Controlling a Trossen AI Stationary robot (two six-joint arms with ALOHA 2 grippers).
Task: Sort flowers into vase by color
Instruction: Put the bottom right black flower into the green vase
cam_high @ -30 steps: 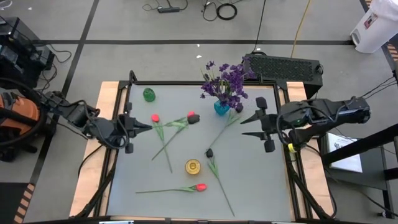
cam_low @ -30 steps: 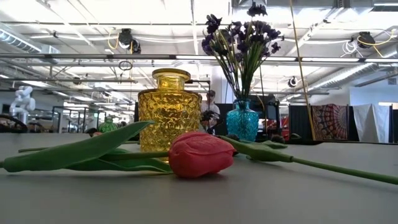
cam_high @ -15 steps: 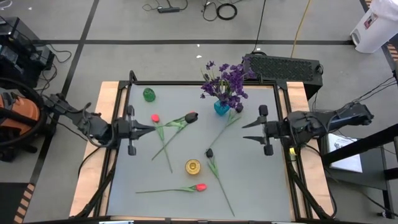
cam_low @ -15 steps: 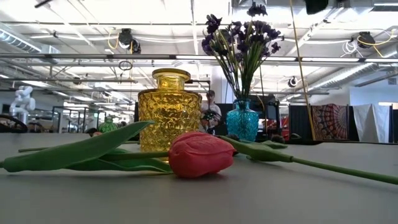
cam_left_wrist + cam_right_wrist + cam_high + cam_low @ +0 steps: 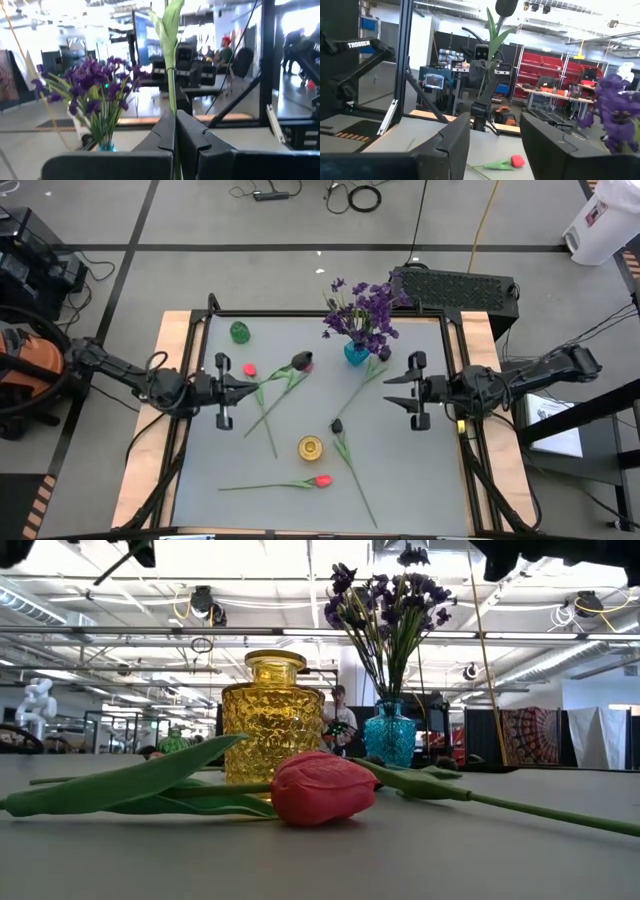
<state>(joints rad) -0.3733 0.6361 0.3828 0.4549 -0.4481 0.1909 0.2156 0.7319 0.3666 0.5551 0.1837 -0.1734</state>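
Note:
My left gripper (image 5: 255, 385) (image 5: 175, 125) stands over the table's left part, shut on the green stem of a near-black tulip (image 5: 300, 360) (image 5: 507, 6). My right gripper (image 5: 385, 390) (image 5: 495, 135) hangs open over the right part with nothing between its fingers. Purple flowers (image 5: 360, 310) stand in a blue vase (image 5: 355, 354). A yellow vase (image 5: 310, 447) and a green vase (image 5: 240, 332) hold nothing. Red tulips (image 5: 320, 480) (image 5: 250, 369) and another dark tulip (image 5: 337, 425) lie flat on the table. My left gripper pinches the dark tulip's thin stem (image 5: 172, 112) between its two fingers, well below the bud. The fingers come level from the table's left and lie across the stem. The flower stands upright above them, leaf (image 5: 167, 20) and bud up; its lower end is hidden.
A black frame (image 5: 440, 320) borders the grey table. A further stem (image 5: 360, 390) runs from the blue vase toward the table's middle. The near right corner (image 5: 420, 490) holds nothing. A person (image 5: 338, 710) shows in the room behind.
Both arms have sunk toward the table and tipped their grippers up to about level. My left gripper has edged toward the table's right with the dark tulip, whose bud has shifted a little toward the far left.

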